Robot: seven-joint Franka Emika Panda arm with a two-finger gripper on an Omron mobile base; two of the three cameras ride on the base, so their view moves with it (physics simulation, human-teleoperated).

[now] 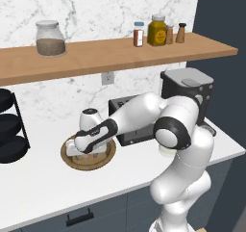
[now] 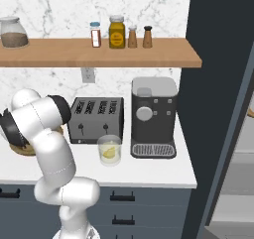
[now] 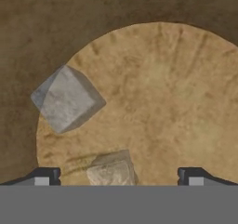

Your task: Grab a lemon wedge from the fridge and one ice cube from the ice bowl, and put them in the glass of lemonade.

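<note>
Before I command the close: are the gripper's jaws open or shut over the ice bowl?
Open. In the hand view the fingertips stand wide apart, an ice cube between them, nothing gripped, over the ice bowl.

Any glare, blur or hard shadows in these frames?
Left base view: even flat lighting, soft shadow under the ice bowl. Right base view: sharp, glass of lemonade free of glare. Hand view: close and slightly soft, ice cube semi-transparent, shaded faces.
</note>
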